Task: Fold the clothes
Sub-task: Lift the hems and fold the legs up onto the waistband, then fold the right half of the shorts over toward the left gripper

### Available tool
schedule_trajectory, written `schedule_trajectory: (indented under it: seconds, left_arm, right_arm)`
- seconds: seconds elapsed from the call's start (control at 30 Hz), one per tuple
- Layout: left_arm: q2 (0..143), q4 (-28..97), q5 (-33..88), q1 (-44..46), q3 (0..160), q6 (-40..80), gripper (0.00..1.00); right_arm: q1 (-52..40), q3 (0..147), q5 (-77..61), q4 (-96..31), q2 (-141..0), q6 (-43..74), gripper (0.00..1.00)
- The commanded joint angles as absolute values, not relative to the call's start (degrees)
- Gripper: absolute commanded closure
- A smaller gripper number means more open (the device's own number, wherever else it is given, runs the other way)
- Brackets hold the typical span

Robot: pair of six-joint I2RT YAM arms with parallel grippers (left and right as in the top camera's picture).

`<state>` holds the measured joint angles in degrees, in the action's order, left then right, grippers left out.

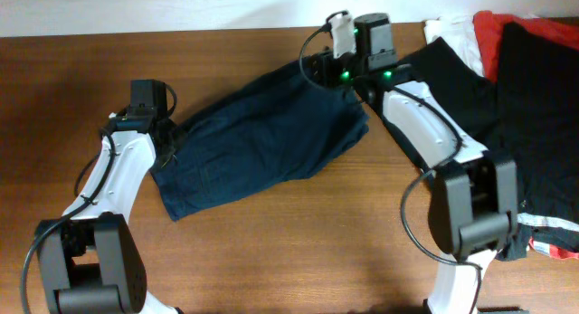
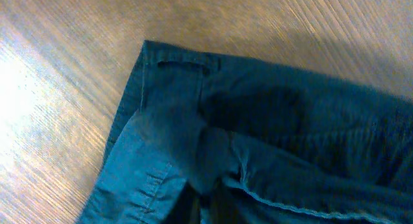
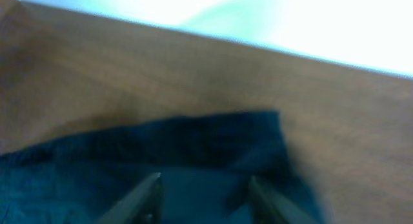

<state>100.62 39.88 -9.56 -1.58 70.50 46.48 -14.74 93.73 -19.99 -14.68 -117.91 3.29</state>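
On wooden table point(image 1: 271, 260), navy shorts point(image 1: 262, 142); right gripper point(image 3: 205, 183) spread over them; left gripper point(image 1: 167, 137) at waistband point(image 2: 132, 159), closed.

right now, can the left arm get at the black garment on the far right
Probably not. The left arm is at the left end of the shorts, while the black garment lies far off to the right, with the right arm standing between them.

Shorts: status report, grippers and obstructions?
Right gripper open over shorts corner. Left gripper at opposite end, closed. Shorts lie diagonal, rumpled. Black garments piled right.
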Motion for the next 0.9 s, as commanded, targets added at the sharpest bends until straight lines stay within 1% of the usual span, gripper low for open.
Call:
schedule_trajectory:
  seconds: [0.0,0.03,0.07,0.1,0.13,0.17,0.2,0.23,0.27,0.33,0.4,0.43,0.5,0.57,0.6,0.63,0.67,0.7,0.77,0.83,0.87]
  left_arm:
    - [101.36,39.86,-13.02,-2.02,70.37,55.09,0.78]
    - [101.36,39.59,-13.39,-2.09,70.39,55.94,0.55]
    - [101.36,39.11,-13.32,-2.59,70.41,55.92,0.39]
    - [101.23,39.2,-13.08,-3.64,70.91,55.27,0.3]
    - [101.01,39.53,-12.12,-5.13,72.16,53.01,0.22]
    - [100.49,39.75,-9.96,-7.03,74.22,50.41,0.21]
    - [100.03,39.77,-6.55,-8.19,76.18,47.66,0.22]
    - [99.81,39.92,-2.59,-8.38,77.34,44.97,0.26]
    - [99.83,42.04,2.94,-7.97,77.52,42.96,0.26]
    - [99.96,50.09,3.22,-6.9,76.49,42.96,0.25]
    - [99.96,51.35,3.27,-6.81,73.38,42.96,0.25]
    - [99.96,51.81,3.27,-6.81,72.2,42.96,0.25]
    - [99.96,52.01,3.27,-6.81,69.69,42.68,0.24]
    - [100.05,51.27,3.29,-6.81,69.14,38.5,0.13]
    - [100.07,51.2,3.31,-6.9,69.12,35.27,0.05]
    - [100.07,50.87,4.36,-7.03,69.12,31.42,0.01]
    - [100.18,48.42,9.52,-7.03,68.9,24.43,0.01]
    - [100.4,46.28,14.26,-7.03,68.47,20.49,0.01]
    - [101.45,43.55,17.02,-6.92,66.52,19.44,0.01]
    - [104.55,41.82,20.49,-6.9,64.71,19.44,0.03]
    - [106.26,41.85,20.34,-6.92,64.4,19.51,0.07]
  right_arm:
    - [-14.09,94.52,-19.84,-19.84,-121.34,3.18,0.32]
    - [-12.67,94.54,-19.92,-22.02,-120.66,3.18,0.32]
    - [-11.55,94.54,-19.94,-24.51,-120.01,3.18,0.34]
    - [-10.37,94.54,-19.94,-28.18,-119.44,3.09,0.37]
    - [-9.32,94.54,-20.43,-33.21,-119.31,0.1,0.42]
    - [-8.97,94.5,-20.32,-39.38,-119.33,-3.97,0.52]
    - [-8.97,94.45,-19.59,-43.2,-119.35,-7.16,0.6]
    - [-8.97,93.91,-15.99,-45.41,-119.35,-7.25,0.64]
    - [-8.97,92.66,-13.08,-45.65,-119.42,-7.25,0.64]
    - [-8.97,88.92,-12.8,-41.41,-119.42,-7.25,0.64]
    - [-8.97,83.83,-9.32,-35.44,-120.03,-7.2,0.64]
    - [-8.97,82.0,-6.61,-34.59,-120.57,-7.18,0.64]
    - [-8.86,80.12,0.6,-34.57,-121.34,-7.01,0.69]
    - [-8.86,80.82,6.9,-34.92,-120.79,-3.53,0.65]
    - [-8.86,81.91,6.92,-35.59,-119.9,-3.55,0.6]
    - [-8.88,83.79,6.9,-36.67,-118.63,-3.57,0.49]
    - [-8.88,86.35,6.26,-38.44,-117.49,-3.6,0.36]
    - [-8.93,88.51,6.09,-40.47,-117.05,-3.6,0.32]
    - [-8.93,91.74,6.02,-43.94,-116.92,-3.6,0.3]
    - [-8.93,95.33,6.02,-47.13,-116.71,-3.6,0.31]
    - [-8.93,97.38,6.04,-48.84,-116.71,-3.6,0.3]
